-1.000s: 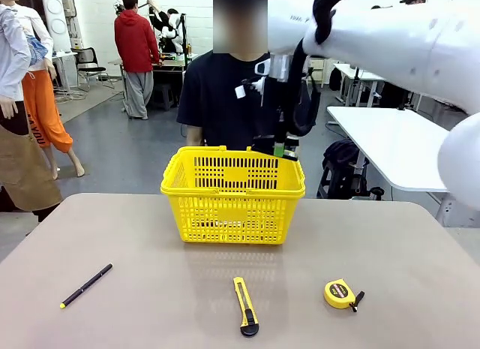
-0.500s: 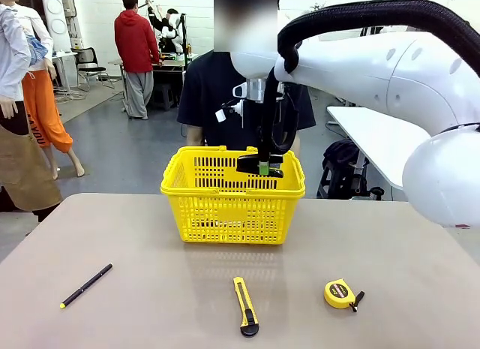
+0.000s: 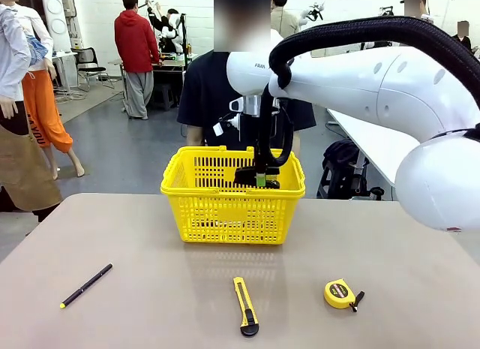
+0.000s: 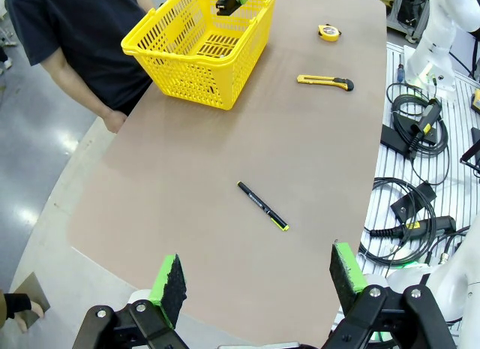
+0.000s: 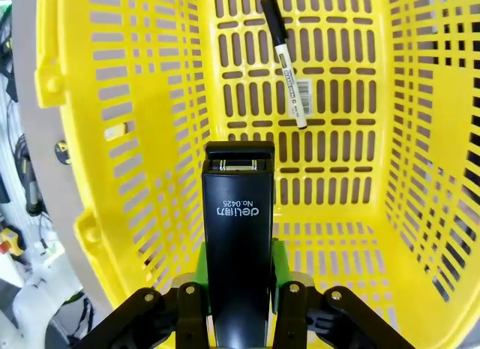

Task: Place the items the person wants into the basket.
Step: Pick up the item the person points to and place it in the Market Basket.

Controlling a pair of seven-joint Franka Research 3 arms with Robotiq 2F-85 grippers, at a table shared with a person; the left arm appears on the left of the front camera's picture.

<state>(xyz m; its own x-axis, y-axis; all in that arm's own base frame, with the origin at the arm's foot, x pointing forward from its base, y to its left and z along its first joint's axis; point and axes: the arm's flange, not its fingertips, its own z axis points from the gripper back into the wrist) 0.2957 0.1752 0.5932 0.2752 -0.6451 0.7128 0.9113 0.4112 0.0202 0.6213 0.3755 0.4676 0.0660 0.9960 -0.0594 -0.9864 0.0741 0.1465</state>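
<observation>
Lowered since the earlier frame, the right gripper (image 3: pixel 260 181) is at rim level of the basket (image 3: pixel 225 214), fingers clamped on the black stapler (image 5: pixel 238 229). The right wrist view adds what the front view hides: the marker (image 5: pixel 285 64) lying on the basket floor beyond the fingertips. The left gripper (image 4: pixel 257 272) is spread wide and empty above the table (image 4: pixel 225 139) edge. The tape measure (image 4: pixel 328 32) lies far ahead of its fingers, outside the basket.

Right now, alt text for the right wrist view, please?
The right gripper clamps a black stapler, held over the inside of the yellow basket. A white marker with a black cap lies on the basket floor.
</observation>
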